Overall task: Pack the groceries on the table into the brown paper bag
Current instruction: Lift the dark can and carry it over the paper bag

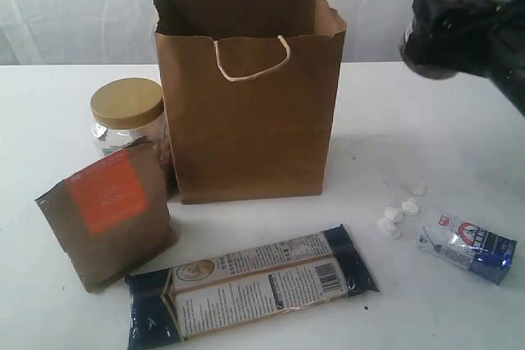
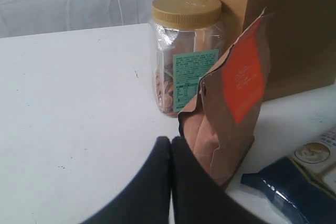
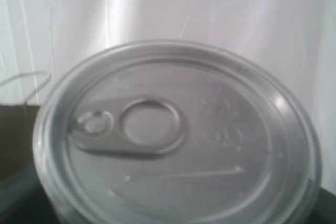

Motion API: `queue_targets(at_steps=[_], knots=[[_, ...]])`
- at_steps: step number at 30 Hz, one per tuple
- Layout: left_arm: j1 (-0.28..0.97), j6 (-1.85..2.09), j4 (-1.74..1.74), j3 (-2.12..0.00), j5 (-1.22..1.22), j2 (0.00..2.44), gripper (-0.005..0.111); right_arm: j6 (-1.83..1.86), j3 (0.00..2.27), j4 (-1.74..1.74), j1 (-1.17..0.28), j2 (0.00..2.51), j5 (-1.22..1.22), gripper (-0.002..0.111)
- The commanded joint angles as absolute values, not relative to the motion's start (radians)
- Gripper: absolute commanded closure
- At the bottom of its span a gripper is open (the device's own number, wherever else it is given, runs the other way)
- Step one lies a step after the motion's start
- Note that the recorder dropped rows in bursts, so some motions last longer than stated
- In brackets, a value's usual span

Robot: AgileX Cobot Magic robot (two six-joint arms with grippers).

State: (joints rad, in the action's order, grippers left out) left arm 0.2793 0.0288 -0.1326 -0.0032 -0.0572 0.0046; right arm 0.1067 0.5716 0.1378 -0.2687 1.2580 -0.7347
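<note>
The right gripper [image 1: 447,26] is holding the dark tin can [image 1: 428,61] up in the air, jaws spread wide around its body. It is hanging off to the right of the brown paper bag [image 1: 246,120], at about rim height and not yet over the mouth. In the right wrist view the can's pull-tab lid is filling nearly the whole picture. The left gripper [image 2: 170,153] is held well above the table [image 1: 410,145] with its fingers pressed together on nothing, back from the brown pouch with orange label [image 1: 111,219]. The gold-lidded clear jar [image 1: 127,108] is standing behind the pouch, close against the bag's left side.

The bag worries me most. It is standing on its own with nothing bracing it, and its rim is creased and uneven. A can coming in from the side could clip that right edge and fold it inward, or shove the whole bag toward the jar. Letting go too high looks risky too — a heavy tin landing hard might rock or tip the bag. The smooth metal could also be slipping in the grip before it gets there.

The long dark-blue packet [image 1: 254,288] and the small blue-silver packet [image 1: 467,245] are lying in front, waiting to be packed.
</note>
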Motion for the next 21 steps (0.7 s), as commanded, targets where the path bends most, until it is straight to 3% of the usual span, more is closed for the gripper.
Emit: queue_targets(at_steps=[1, 10, 21], knots=[[0.281, 0.026, -0.134, 0.0, -0.054, 0.0, 0.107, 0.051, 0.638, 0.068, -0.275, 1.167, -0.73, 0.108], [0.281, 0.026, -0.134, 0.0, -0.054, 0.0, 0.107, -0.009, 0.863, -0.131, -0.369, 1.233, -0.57, 0.108], [0.281, 0.026, -0.134, 0.0, -0.054, 0.0, 0.107, -0.009, 1.04, -0.204, -0.498, 1.431, -0.562, 0.108]])
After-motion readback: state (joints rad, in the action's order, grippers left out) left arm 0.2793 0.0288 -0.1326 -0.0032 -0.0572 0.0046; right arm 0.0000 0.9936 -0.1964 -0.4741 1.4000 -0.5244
